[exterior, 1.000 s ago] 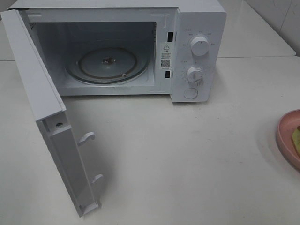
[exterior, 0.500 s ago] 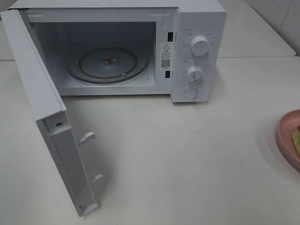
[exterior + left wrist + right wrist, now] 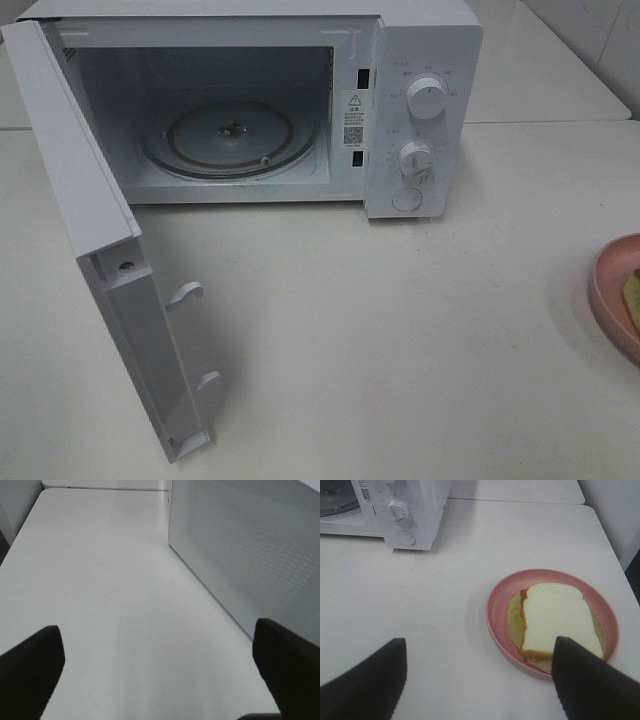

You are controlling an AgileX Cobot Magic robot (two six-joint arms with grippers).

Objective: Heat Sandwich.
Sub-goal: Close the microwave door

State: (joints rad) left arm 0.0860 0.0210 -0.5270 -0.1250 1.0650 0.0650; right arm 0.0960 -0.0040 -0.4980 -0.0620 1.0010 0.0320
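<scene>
The sandwich (image 3: 555, 617), white bread with a tan crust and pale yellow-green filling, lies on a round pink plate (image 3: 496, 600). In the exterior high view only the plate's edge (image 3: 606, 290) and a sliver of the sandwich (image 3: 633, 291) show at the far right. My right gripper (image 3: 480, 655) is open and empty, above the table just short of the plate. My left gripper (image 3: 157, 645) is open and empty, low over the table beside the outer face of the microwave door (image 3: 250, 550). Neither gripper shows in the exterior high view.
The white microwave (image 3: 425, 110) stands at the back with its door (image 3: 110, 260) swung wide open to the left. A glass turntable (image 3: 230, 135) lies inside. Two knobs and a button are on its right panel (image 3: 400, 512). Bare white table (image 3: 400, 340) lies between microwave and plate.
</scene>
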